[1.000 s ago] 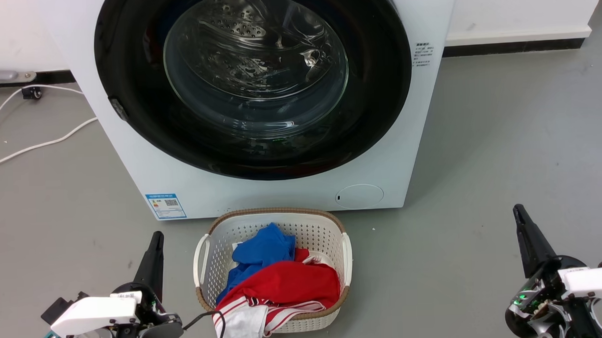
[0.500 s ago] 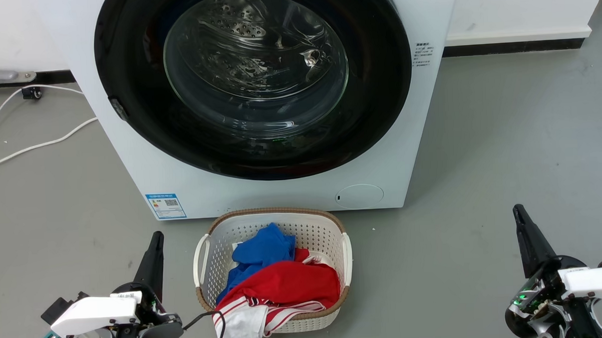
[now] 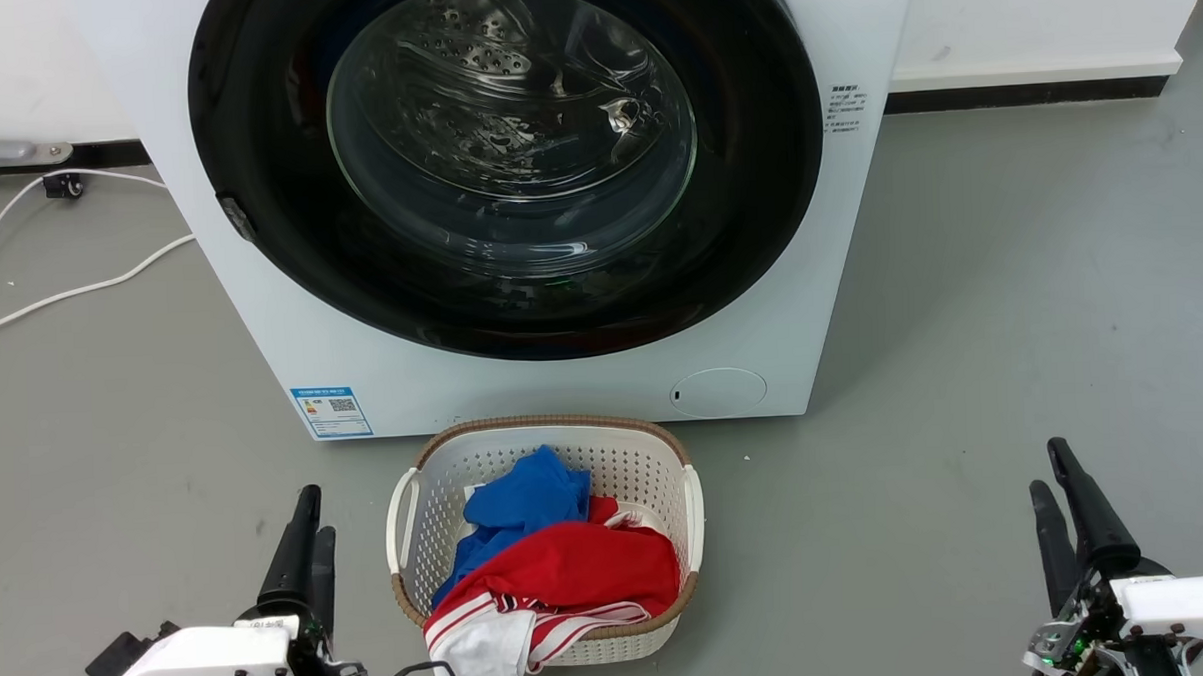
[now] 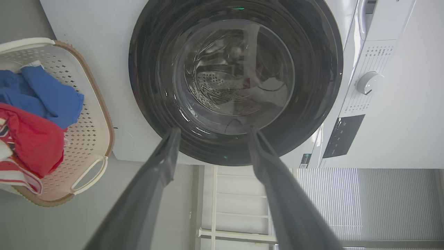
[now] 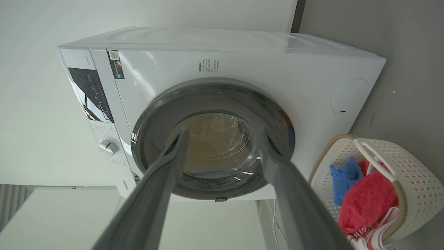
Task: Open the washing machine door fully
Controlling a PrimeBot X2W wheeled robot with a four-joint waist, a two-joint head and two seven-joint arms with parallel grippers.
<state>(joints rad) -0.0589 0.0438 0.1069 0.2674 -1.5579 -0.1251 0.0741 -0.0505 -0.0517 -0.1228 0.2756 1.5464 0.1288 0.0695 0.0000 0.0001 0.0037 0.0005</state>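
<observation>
Washing machine door (image 3: 756, 172) lies closed, left tool (image 3: 315, 513) and right tool (image 3: 1047, 468) well short of it, each spread apart.

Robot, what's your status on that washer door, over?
Left gripper open, empty. Right gripper open, empty. Washing machine door shut, untouched. Laundry basket sits directly before door.
</observation>
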